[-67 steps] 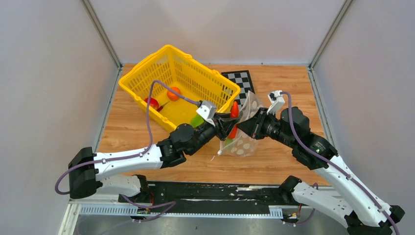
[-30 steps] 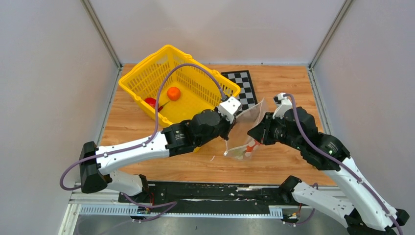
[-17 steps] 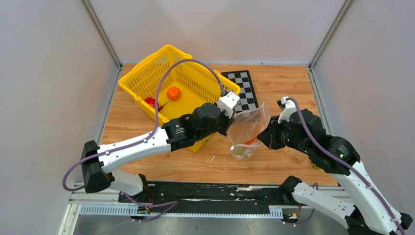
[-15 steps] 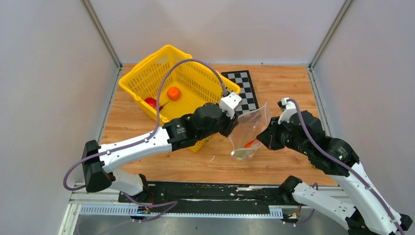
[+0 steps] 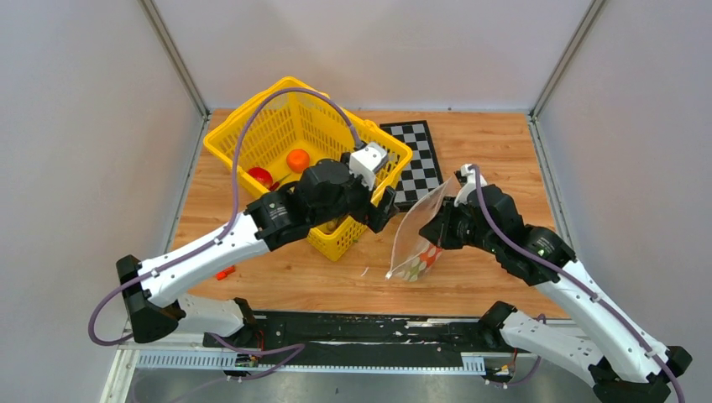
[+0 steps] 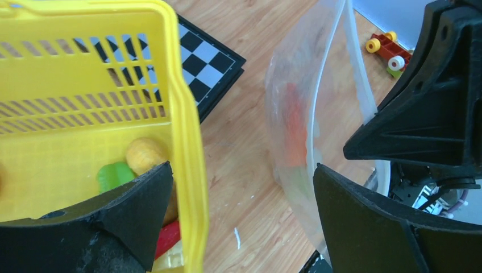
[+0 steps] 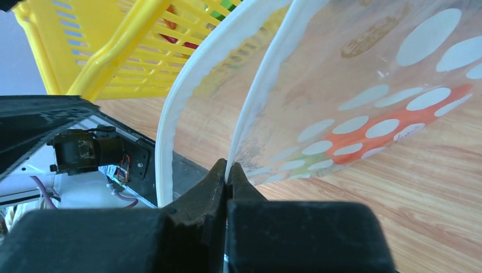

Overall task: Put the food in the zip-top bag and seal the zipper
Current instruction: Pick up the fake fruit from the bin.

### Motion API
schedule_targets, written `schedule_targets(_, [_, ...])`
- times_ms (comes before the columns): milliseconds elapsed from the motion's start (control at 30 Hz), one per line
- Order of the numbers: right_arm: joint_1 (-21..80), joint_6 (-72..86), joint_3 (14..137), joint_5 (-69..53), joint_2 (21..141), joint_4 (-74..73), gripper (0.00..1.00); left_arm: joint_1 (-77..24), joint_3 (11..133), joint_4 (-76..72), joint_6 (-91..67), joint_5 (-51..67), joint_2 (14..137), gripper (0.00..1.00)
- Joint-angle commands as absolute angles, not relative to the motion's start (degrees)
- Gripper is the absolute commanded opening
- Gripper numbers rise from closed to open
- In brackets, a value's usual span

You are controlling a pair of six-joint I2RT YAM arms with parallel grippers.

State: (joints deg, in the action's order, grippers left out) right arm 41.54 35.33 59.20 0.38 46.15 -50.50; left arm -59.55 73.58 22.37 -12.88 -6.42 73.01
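A wooden table (image 5: 487, 143) carries a yellow mesh basket (image 5: 248, 113) at its far left, with a checkerboard (image 5: 416, 159) just beside it. To the right of the basket the zip-top bag (image 5: 416, 243) hangs upright with its mouth gaping, the two strips of the zipper (image 7: 187, 96) apart. The right gripper (image 7: 227, 176) is clamped on one lip. The left gripper (image 6: 239, 222) is spread wide between basket and bag, holding nothing. Inside the bag are an orange carrot (image 7: 398, 122) and something green. In the basket lie an orange (image 5: 297, 159), a tomato (image 5: 260, 176), a lemon (image 6: 145, 154) and a green pepper (image 6: 113, 175).
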Motion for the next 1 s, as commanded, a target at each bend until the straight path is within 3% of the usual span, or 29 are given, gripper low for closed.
schedule_targets(0, [41.5, 36.0, 60.9, -1.8, 48.7, -44.6, 0.0, -58.3, 78.2, 27.4, -9.7, -6.5, 70.0, 1.0])
schedule_targets(200, [41.5, 32.1, 63.2, -0.7, 52.4, -46.7, 0.0, -49.3, 79.4, 31.3, -10.7, -14.7, 68.2, 1.0])
schedule_targets(400, [41.5, 29.9, 62.9, -0.2, 53.2, -45.7, 0.0, -37.6, 79.7, 34.2, -26.0, -20.8, 72.2, 1.0])
schedule_targets(733, [41.5, 29.0, 61.5, -1.3, 53.7, -44.0, 0.0, -27.8, 89.2, 48.3, -36.4, -14.9, 88.0, 1.0])
schedule_targets(967, [41.4, 27.9, 61.4, -0.9, 52.4, -44.2, 0.0, -24.4, 89.4, 45.1, -42.7, -16.7, 95.2, 1.0])
